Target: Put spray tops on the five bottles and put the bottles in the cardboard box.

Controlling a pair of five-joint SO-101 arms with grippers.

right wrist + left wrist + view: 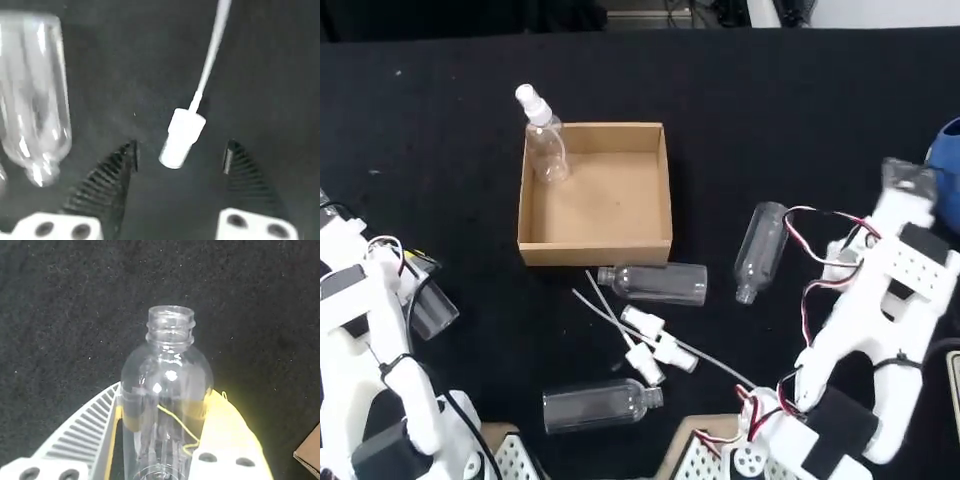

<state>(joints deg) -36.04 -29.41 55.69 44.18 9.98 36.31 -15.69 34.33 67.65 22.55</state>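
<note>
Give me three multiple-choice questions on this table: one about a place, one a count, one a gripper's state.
1. The bottle with a spray top stands: A in the cardboard box; B beside it; C in a gripper.
2. Lying bottles on the table: A one; B three; C five.
3. The left gripper is: A open; B shut on an uncapped bottle; C shut on a spray top.
Answers: A, it stands in the box's corner; B, three lie uncapped; B, that bottle sits clamped in it.
</note>
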